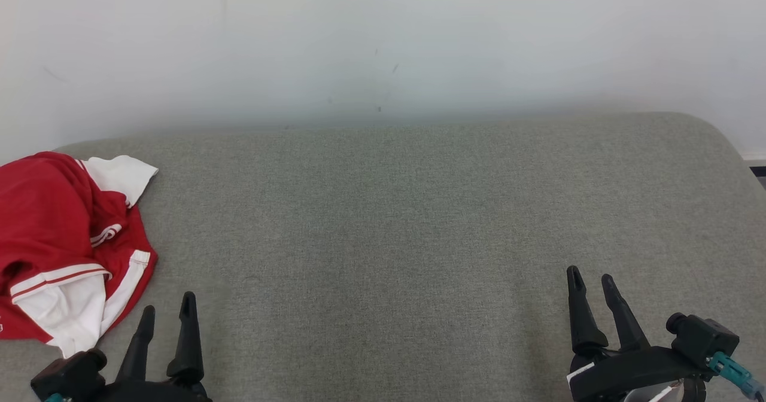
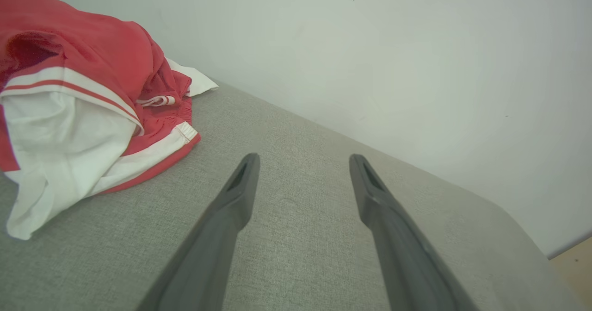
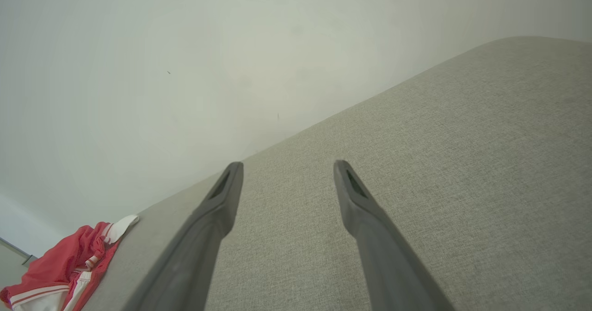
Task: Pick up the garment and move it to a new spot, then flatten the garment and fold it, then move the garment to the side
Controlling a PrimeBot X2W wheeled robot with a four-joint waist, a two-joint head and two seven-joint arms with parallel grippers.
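Nearest to the head camera, the left gripper [image 1: 169, 303] rises from the lower left edge. Its two long dark fingers [image 1: 187, 336] stand spread apart, with nothing between them, and point up and slightly rightward over the surface. The right gripper [image 1: 590, 274] rises from the lower right edge in a matching pose. Its jaws are likewise parted and empty, and its fingers lean slightly leftward. In each wrist view the paired fingers run forward and low above bare cloth, their tips clear of any object.

Both grippers hover over a grey woven fabric surface [image 1: 383, 222] with rounded far corners, which spans the width of the head view. A plain white wall [image 1: 383, 43] stands directly behind it.

The red and white garment [image 1: 54, 222] lies crumpled at the far left edge of the surface. It is just beside the left gripper, on its outer side, and not touching it. A white panel with red striping faces up, and a white sleeve end points toward the wall. The garment is well apart from the right gripper.
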